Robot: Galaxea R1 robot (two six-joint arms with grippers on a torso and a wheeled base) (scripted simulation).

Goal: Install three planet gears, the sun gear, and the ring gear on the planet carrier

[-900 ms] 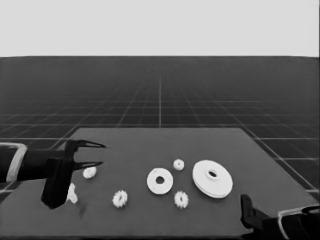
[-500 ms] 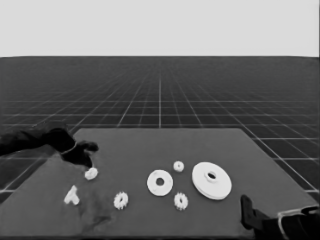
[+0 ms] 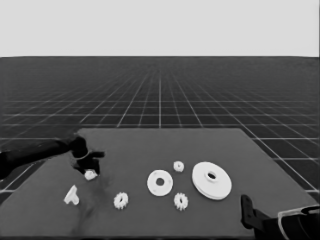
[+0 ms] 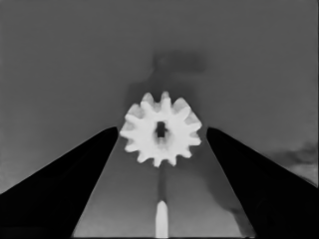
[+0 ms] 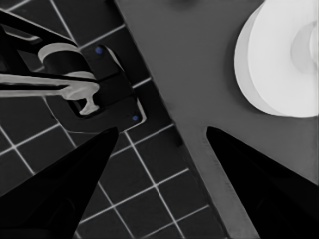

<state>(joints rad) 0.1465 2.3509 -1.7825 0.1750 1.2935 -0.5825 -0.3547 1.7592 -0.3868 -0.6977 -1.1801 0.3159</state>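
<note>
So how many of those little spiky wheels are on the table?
4. One lies under the left tool, one near the front, one before the smaller round part, one behind it. None looks hidden.

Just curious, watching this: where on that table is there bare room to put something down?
The far strip of the table, behind the larger round part, is bare. The near middle is crowded with gears around the smaller round part; the left gripper is over one.

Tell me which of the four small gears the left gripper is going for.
The gear at the table's left, directly under the left gripper; its open fingers straddle it. The other three gears lie around the smaller round part.
</note>
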